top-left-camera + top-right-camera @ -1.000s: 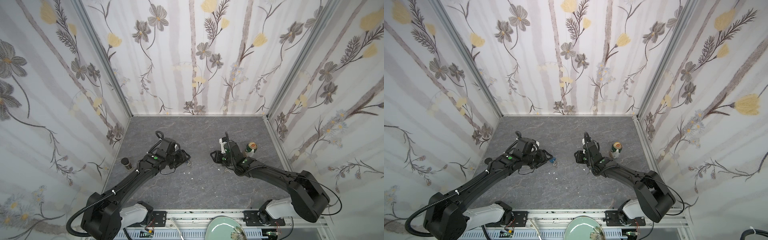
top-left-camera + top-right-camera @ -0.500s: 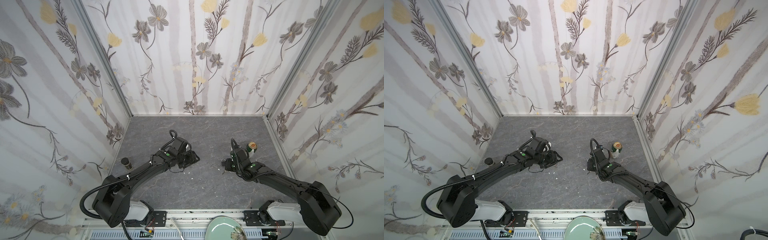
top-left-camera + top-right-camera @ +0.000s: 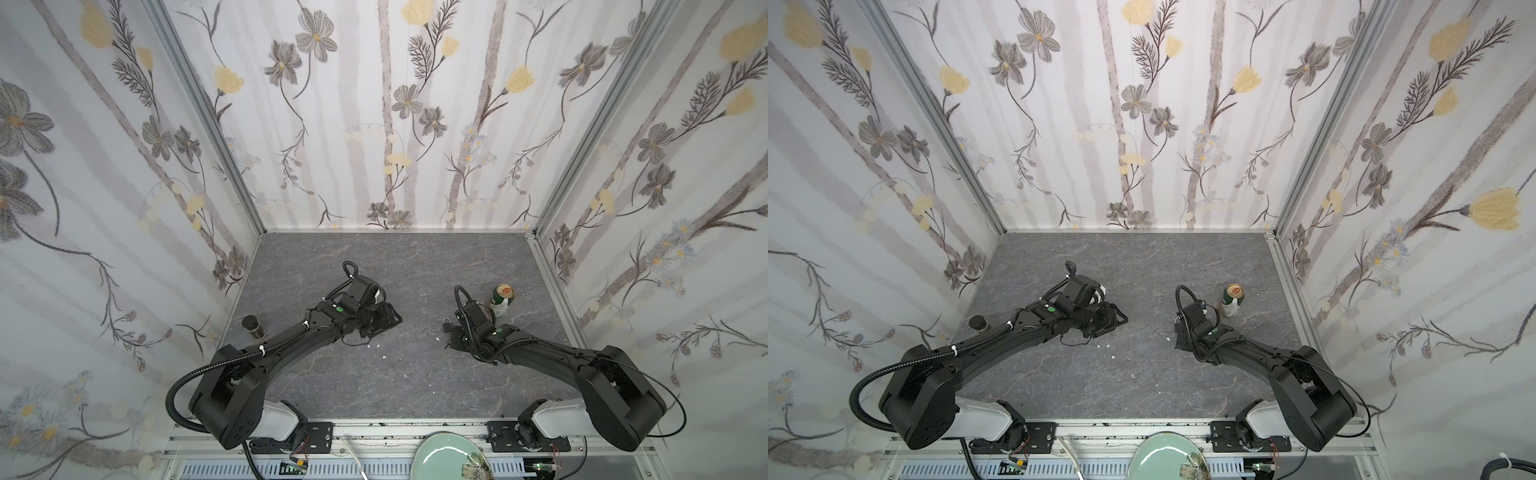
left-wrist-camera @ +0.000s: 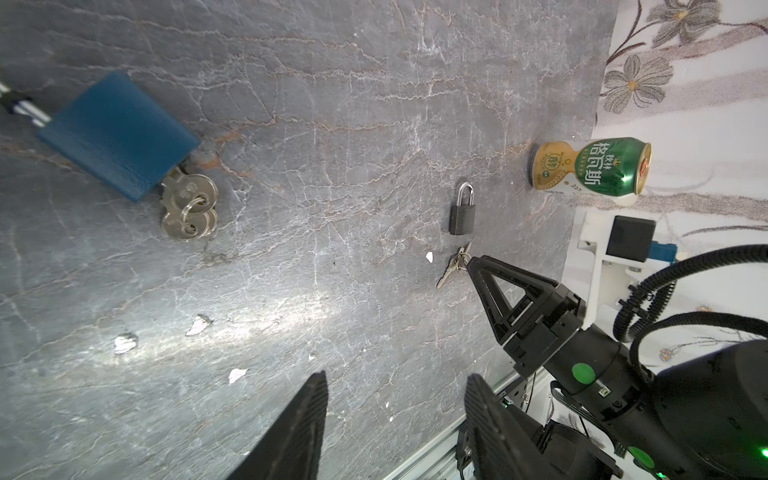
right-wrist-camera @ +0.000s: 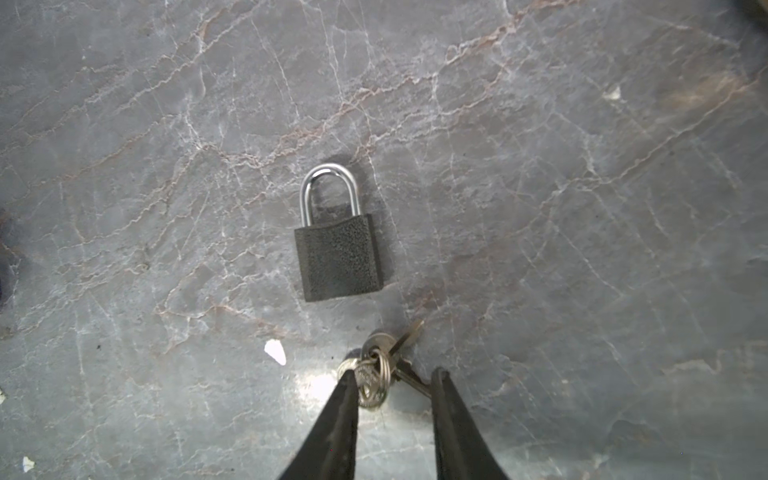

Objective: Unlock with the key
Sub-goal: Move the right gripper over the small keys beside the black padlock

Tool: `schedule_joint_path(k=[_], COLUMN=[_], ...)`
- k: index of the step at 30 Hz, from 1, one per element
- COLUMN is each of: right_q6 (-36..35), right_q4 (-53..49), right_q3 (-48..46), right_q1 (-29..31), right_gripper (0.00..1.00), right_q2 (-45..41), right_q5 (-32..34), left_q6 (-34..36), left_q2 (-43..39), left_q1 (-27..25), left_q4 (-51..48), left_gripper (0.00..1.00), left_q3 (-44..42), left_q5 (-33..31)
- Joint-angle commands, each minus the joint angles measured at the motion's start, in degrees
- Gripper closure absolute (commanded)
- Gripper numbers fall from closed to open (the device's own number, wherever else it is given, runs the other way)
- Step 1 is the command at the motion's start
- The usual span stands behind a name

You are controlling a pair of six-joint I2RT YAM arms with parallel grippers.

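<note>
A small black padlock (image 5: 338, 257) with a closed silver shackle lies flat on the grey floor. Just short of it lies a ring of small keys (image 5: 376, 370). My right gripper (image 5: 395, 376) stands low over them, open, its fingertips on either side of the ring, one pad against it. In the left wrist view a blue padlock (image 4: 118, 135) lies with keys (image 4: 189, 208) at its keyhole end. My left gripper (image 4: 395, 376) is open and empty, some way from it. In both top views the blue padlock is hidden under the left arm.
A green and gold can (image 3: 503, 299) stands just behind the right gripper (image 3: 451, 340), near the right wall. A dark jar (image 3: 253, 326) stands by the left wall. White chips (image 4: 197, 324) lie scattered on the floor. A green plate (image 3: 449, 457) sits beyond the front rail.
The right arm has drawn back to the right and come down over the key ring, its jaws narrowing a little. The left arm has reached further toward the middle.
</note>
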Motion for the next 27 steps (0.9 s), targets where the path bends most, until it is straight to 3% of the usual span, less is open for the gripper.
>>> schedule_joint_path(k=[1, 8, 17, 21, 27], right_q6=[0.9, 1.0, 1.3, 1.2, -0.4], right_q4=[3.5, 4.9, 5.0, 4.4, 4.6], right_q3=[0.4, 1.4, 0.8, 0.1, -0.6], right_q1=[0.0, 0.0, 0.2, 0.2, 0.2], right_gripper=[0.69, 0.73, 0.99, 1.0, 1.0], right_q2=[1.0, 4.5, 5.4, 3.2, -7.0], right_q5=[-0.8, -1.4, -1.7, -1.9, -3.1], left_q6=[-1.3, -1.9, -2.0, -2.1, -2.2], left_q2=[0.0, 0.1, 0.0, 0.3, -0.2], left_q1=[0.0, -0.1, 0.0, 0.0, 0.0], left_q4=[2.0, 2.9, 3.1, 3.2, 4.2], left_gripper=[0.44, 0.45, 0.45, 0.45, 0.45], left_q3=[-0.7, -1.5, -2.0, -1.9, -1.7], left_q5=[-0.3, -0.2, -0.5, -0.4, -0.3])
